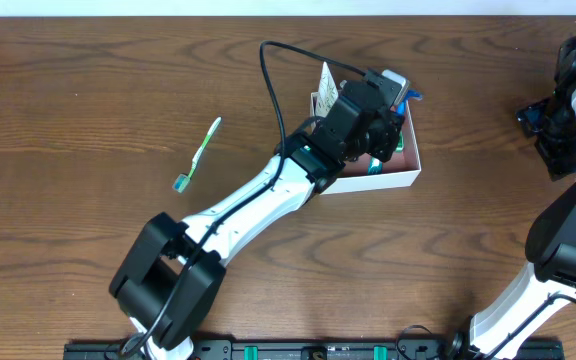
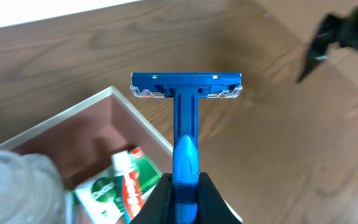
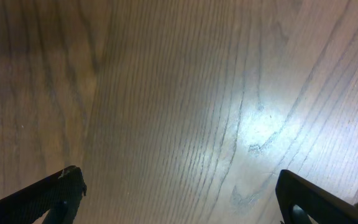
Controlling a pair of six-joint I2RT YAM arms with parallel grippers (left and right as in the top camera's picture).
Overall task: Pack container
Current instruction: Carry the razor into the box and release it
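The container point(image 1: 393, 179) is a shallow white-walled box with a dusty-pink inside, at the table's upper middle; its rim also shows in the left wrist view point(image 2: 73, 115). My left gripper point(image 2: 185, 190) is shut on the handle of a blue razor point(image 2: 185, 118) and holds it over the container's far corner; the razor head pokes out in the overhead view point(image 1: 411, 97). A green-and-white soap packet point(image 2: 114, 186) lies inside the container, beside a clear plastic item point(image 2: 17, 186). A green toothbrush point(image 1: 198, 153) lies on the table to the left. My right gripper point(image 3: 179, 193) is open and empty above bare wood.
The right arm point(image 1: 568, 120) stands at the table's right edge, away from the container. A white tag or packet point(image 1: 325, 78) sticks up at the container's back left. The left arm's black cable point(image 1: 273, 85) loops over the table behind it.
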